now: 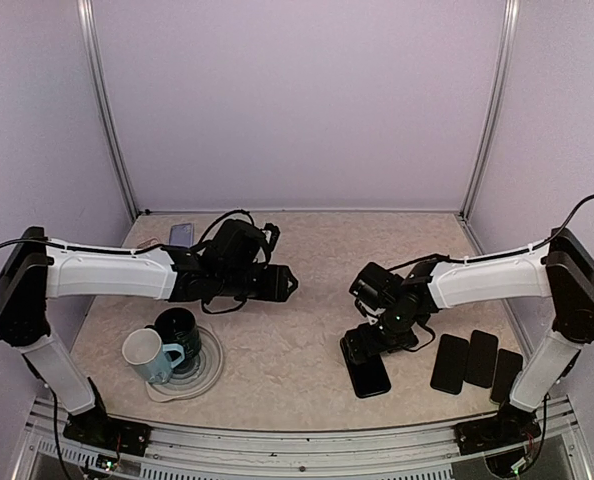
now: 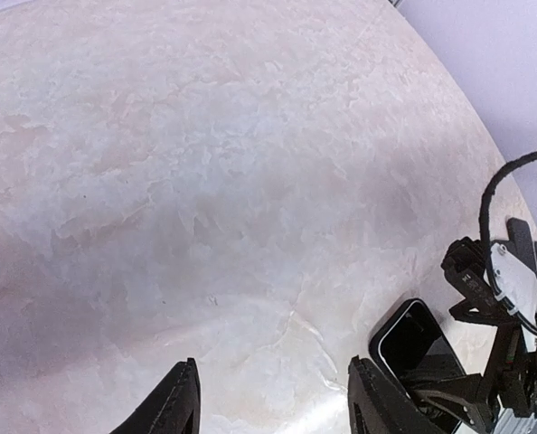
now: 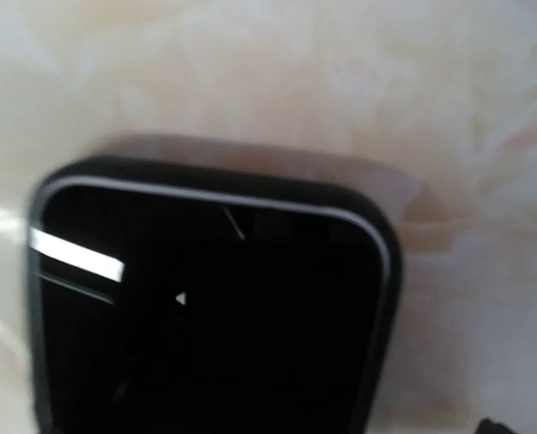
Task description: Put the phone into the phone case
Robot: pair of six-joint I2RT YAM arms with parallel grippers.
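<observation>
A black phone (image 1: 370,377) lies flat on the table's front right part, screen up. In the right wrist view the phone (image 3: 205,316) shows a silver edge inside the black rim of the phone case (image 3: 388,249) that surrounds it. My right gripper (image 1: 374,345) hangs just over the phone's far end, open, with its fingers outside its own view. My left gripper (image 1: 289,285) hovers mid-table, well left of the phone. Its jaws (image 2: 276,402) stand open over bare table, and the phone (image 2: 411,344) lies just right of its right finger.
Three flat black slabs (image 1: 480,358) lie side by side at the front right, near the right arm's base. A light blue mug (image 1: 145,352) and a dark mug (image 1: 181,328) stand on a round plate (image 1: 213,372) at the front left. A small bluish object (image 1: 182,235) lies at the back left.
</observation>
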